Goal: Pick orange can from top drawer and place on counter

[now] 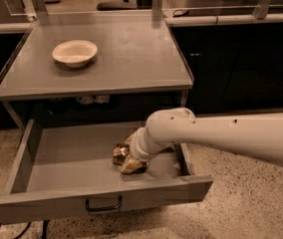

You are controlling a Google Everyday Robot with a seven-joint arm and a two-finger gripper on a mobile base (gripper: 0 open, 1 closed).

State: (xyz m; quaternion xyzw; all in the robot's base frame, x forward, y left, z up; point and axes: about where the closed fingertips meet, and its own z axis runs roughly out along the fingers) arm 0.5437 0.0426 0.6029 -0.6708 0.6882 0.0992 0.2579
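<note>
Gripper (130,162) low inside top drawer (57,158), right of centre, nr front panel; reaches in from right on thick cream arm (231,136). Half open, closing; can't tell whether anything is held. Orange can (120,154) on drawer floor, right up against gripper on side toward drawer's centre, partly hidden by it; dented, metallic, orange-brown. Drawer stands wide open under counter (131,54), w/ dark bail handle (103,204) at centre of front panel. Counter flat & grey, w/ cream round bowl (74,52) upright on left-rear part, well apart from can. Speckled floor (241,203) below & to right. Dark cabinets (241,63) behind, right of counter.
</note>
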